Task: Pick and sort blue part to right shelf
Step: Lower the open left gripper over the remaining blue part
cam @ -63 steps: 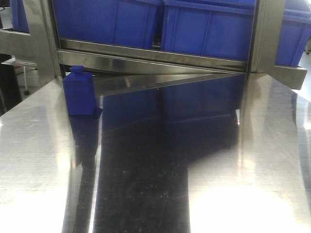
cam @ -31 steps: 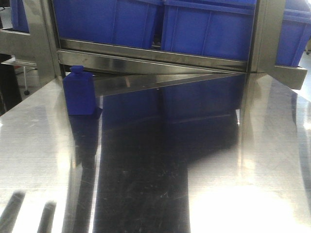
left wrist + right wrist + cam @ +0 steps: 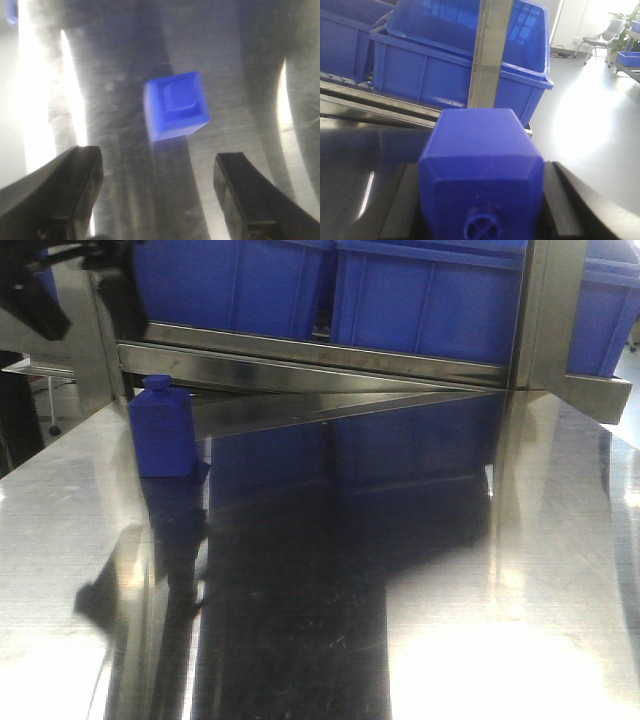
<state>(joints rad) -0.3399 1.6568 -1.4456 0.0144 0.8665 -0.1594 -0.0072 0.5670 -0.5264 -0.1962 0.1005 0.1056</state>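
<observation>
A blue part [image 3: 160, 430], a blocky piece with a small cap on top, stands on the steel table [image 3: 420, 570] at the far left, close to the shelf. My left arm [image 3: 35, 290] shows as a dark blur above and left of it. Seen from above, this blue part [image 3: 175, 105] lies ahead of my left gripper [image 3: 157, 192], which is open with only bare table between its fingers [image 3: 65, 190]. Another blue part [image 3: 482, 165] fills the right wrist view, with my right gripper [image 3: 480, 205] shut on its sides. The right gripper is out of the front view.
Large blue bins [image 3: 420, 300] sit on the steel shelf [image 3: 320, 355] behind the table, with upright steel posts [image 3: 545, 310] between them. In the right wrist view a blue bin [image 3: 465, 60] and a post [image 3: 492, 55] stand just beyond the held part; open floor lies to the right.
My left arm has come into the front view at the top left, above the standing blue part. Its dark reflection has moved up the table. The part has not moved.
</observation>
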